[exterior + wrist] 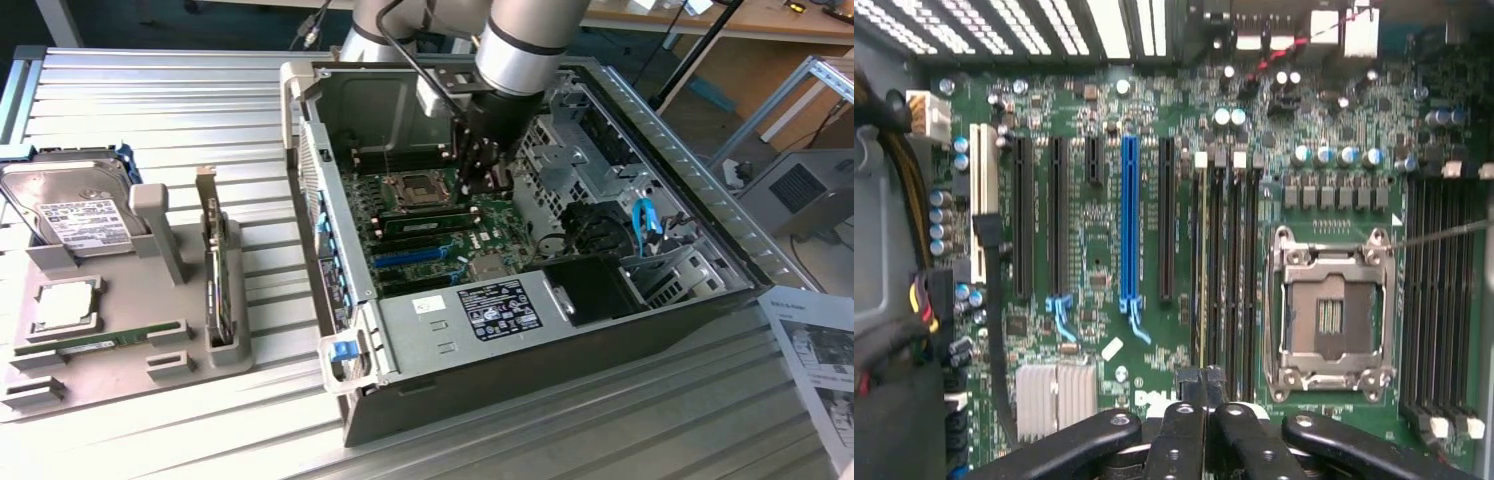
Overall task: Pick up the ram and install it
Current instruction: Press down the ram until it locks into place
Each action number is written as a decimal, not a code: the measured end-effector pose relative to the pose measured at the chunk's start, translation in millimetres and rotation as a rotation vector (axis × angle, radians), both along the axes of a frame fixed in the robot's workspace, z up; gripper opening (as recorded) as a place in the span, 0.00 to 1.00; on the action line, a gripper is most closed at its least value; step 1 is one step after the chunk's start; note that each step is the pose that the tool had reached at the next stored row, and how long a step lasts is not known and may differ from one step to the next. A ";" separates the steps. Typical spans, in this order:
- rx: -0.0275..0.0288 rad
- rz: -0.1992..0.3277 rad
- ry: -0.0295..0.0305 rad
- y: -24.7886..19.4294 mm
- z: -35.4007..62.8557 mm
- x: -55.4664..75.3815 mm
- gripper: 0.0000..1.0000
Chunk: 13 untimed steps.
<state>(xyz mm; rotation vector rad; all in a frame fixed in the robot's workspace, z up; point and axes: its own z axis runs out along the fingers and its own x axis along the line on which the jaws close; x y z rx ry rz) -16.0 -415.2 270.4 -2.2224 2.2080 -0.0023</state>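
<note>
gripper [1204,400]: I'm seeing the jaws closed together, nothing between them, hovering just over the DIMM slots [1224,270] beside the empty CPU socket [1332,315].
ram [430,217]: I'm reading a green stick seated next to the CPU socket, long axis parallel to the slots, directly under the gripper.
arm [523,45]: I'm reaching down into the open PC case [441,330], wrist roughly vertical.

Green ram [430,216] seated in a motherboard slot [424,224]
</note>
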 end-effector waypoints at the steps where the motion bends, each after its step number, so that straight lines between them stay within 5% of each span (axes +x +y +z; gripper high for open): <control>1: 0.0001 0.000 -0.0023 0.0 0.0 -2.7 0.11; 13: 0.0002 -0.001 -0.0353 0.0 0.1 -38.9 0.11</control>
